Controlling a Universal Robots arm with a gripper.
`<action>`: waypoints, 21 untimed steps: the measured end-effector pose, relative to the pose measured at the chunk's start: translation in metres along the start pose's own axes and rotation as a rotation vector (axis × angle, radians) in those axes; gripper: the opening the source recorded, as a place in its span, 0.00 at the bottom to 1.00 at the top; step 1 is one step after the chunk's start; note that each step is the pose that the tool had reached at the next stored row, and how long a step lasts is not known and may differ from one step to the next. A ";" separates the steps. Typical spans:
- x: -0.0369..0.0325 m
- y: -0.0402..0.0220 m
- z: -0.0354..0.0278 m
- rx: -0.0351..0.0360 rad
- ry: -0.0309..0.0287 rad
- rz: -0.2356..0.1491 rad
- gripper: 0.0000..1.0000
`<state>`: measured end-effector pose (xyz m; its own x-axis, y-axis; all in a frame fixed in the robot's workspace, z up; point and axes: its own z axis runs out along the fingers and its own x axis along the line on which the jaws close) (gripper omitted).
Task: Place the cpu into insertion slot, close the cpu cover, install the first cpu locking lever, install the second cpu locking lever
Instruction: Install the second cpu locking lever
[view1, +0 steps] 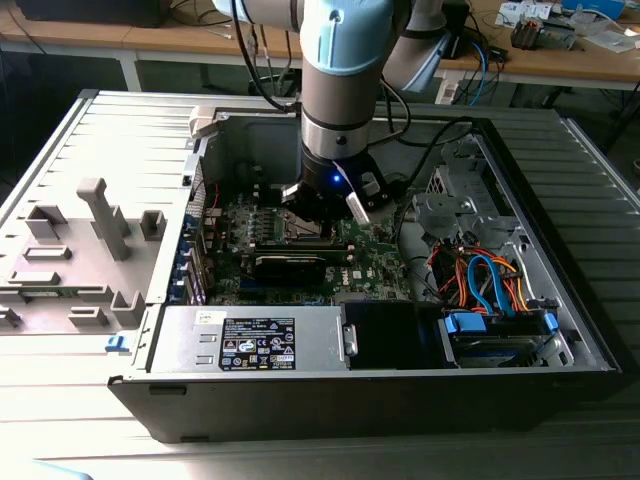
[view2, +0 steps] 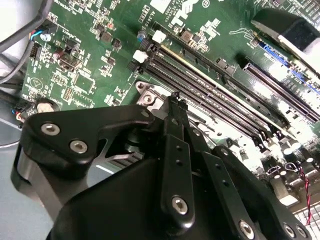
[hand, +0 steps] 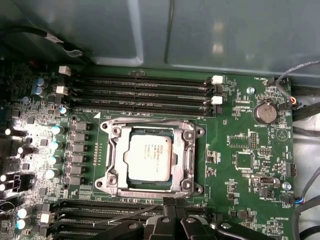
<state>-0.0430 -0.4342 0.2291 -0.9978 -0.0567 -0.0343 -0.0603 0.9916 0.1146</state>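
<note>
In the first wrist view the cpu, a silver square, lies in the insertion slot on the green board. The cpu cover, a metal frame, lies flat around the chip. One wire locking lever runs along the socket edge nearest the far memory slots. Another thin lever slants over the near memory slots, its end at my fingertips. My gripper sits at the socket's near edge with its black fingers pressed together. In the exterior view the gripper hangs low over the socket.
The board lies inside an open computer case. Long black memory slots flank the socket on two sides. A power supply and a drive bay with coloured cables fill the case's near side. A grey fixture tray lies at the exterior view's left.
</note>
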 end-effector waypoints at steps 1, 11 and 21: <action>0.0000 0.0000 0.0000 -0.0001 -0.0001 0.000 0.11; 0.0206 0.0003 0.0015 -0.0029 -0.0001 0.000 0.11; 0.0379 -0.0098 0.0021 -0.0313 -0.0020 0.001 0.11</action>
<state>-0.0802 -0.4458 0.2246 -0.9978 -0.0555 -0.0361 -0.0602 0.9875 0.1457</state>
